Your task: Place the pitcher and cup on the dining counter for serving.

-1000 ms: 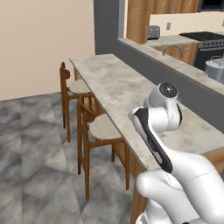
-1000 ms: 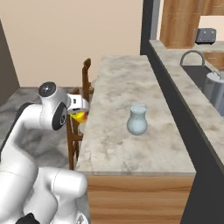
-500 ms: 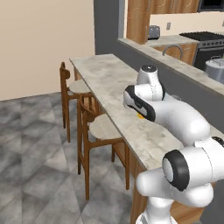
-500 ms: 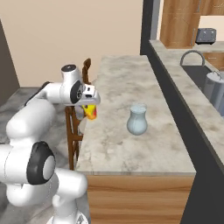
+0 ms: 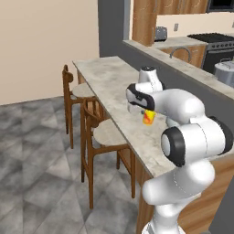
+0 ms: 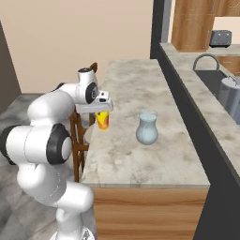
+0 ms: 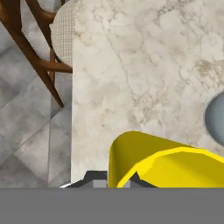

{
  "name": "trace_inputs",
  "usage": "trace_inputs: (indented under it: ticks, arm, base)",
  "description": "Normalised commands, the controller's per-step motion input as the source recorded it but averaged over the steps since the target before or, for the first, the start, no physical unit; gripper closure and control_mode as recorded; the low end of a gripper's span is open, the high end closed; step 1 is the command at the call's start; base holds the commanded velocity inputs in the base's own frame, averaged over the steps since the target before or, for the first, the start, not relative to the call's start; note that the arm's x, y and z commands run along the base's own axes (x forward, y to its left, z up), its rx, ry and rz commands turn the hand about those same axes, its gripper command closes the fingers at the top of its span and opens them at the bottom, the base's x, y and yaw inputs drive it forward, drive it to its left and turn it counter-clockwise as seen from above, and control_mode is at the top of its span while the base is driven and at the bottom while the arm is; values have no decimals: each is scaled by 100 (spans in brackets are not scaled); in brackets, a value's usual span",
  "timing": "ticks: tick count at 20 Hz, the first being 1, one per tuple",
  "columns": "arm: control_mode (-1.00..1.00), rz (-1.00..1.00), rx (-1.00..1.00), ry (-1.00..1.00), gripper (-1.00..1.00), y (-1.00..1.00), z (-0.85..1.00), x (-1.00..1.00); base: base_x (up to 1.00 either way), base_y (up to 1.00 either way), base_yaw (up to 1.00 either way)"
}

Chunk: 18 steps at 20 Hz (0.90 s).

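My gripper [image 6: 102,111] hangs over the left edge of the dining counter [image 6: 136,159], shut on the rim of the small yellow cup [image 6: 102,121] with its red-orange mark. The cup [image 5: 148,117] is held just above the stone top [image 5: 109,77], upright. In the hand view the cup [image 7: 166,162] sits directly under the hand, above the counter [image 7: 131,65] near its edge. The pale blue-grey pitcher [image 6: 147,128] stands upright on the counter, a short way to the cup's right, and its rounded side [image 7: 216,118] shows at the hand view's right border.
Two wooden stools [image 5: 98,132] stand along the counter's outer side, one seat [image 7: 63,30] close below the edge. Behind a dark raised wall lie a sink with tap [image 6: 206,63], a metal pot [image 6: 230,91], a toaster [image 6: 220,37] and a stove [image 5: 215,43].
The arm has swung the cup from beside the stools, off the counter's left side, to above the counter's edge. The pitcher has stayed put.
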Motion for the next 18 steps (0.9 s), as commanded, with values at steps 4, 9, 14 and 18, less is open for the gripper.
trace_inputs:
  ticks: [4,9,14,18]
  arm:
    - [-100,4,-1,11,100,-22,-64,45]
    - [-100,1,0,14,100,-9,-54,38]
    - [-100,0,0,3,100,-10,-51,16]
    - [-100,0,0,0,100,-3,-44,3]
  base:
    - [0,0,0]
    - [0,0,0]
    - [0,0,0]
    - [0,0,0]
